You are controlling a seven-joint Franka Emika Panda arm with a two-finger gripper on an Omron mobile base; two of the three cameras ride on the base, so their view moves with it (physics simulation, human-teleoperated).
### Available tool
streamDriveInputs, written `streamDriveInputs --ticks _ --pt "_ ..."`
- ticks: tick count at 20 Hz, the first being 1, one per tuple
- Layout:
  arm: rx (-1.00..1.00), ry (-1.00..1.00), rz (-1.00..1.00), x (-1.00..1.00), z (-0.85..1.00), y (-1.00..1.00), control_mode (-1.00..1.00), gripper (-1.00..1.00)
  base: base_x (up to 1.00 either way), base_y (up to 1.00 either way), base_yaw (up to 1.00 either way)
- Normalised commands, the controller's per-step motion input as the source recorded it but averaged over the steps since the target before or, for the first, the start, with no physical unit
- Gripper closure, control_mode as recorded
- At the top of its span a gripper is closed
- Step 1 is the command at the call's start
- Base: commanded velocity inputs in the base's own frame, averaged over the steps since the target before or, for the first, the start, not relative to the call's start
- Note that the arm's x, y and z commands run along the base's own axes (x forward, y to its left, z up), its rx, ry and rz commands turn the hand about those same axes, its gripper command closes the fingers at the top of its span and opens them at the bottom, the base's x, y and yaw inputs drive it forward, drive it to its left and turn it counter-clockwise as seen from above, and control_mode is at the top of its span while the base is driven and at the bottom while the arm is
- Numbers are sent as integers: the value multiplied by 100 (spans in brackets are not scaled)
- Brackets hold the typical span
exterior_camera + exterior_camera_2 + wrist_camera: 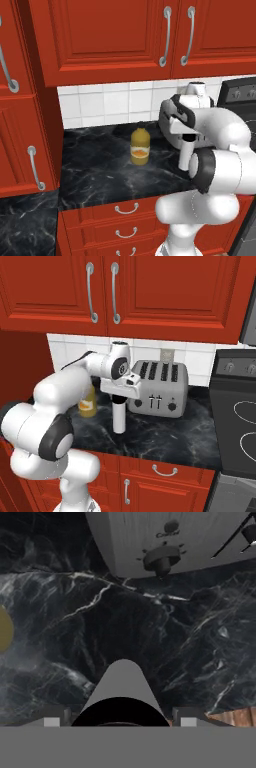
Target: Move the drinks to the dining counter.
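Note:
The amber juice bottle (140, 146) (88, 403) stands on the black worktop (95, 172) near the tiled wall; its edge shows at the left of the hand view (4, 629). The white bottle (119, 417) (122, 679) hangs upright under my gripper (118, 402) (120, 722), in front of the toaster. My gripper points straight down, and its fingertips (51, 722) press against both sides of the black cap (120, 712). I cannot tell whether the bottle's base touches the worktop. The dining counter is out of view.
A silver toaster (157, 387) (170, 537) stands just behind and right of the gripper. A black stove (237, 421) borders the worktop on the right. Red wall cabinets (125, 291) hang overhead, and a tall red cabinet (25, 125) closes the left side.

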Motion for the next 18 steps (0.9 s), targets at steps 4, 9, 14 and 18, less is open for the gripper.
streamDriveInputs --ticks 4,9,14,18 --pt "0 0 0 -52 66 3 -100 100 0 0 0" --pt "0 -11 0 -55 57 0 -100 100 0 0 0" --pt "0 -17 0 -61 36 0 -100 100 0 0 0" --pt "-2 -9 0 -43 17 0 -100 100 0 0 0"
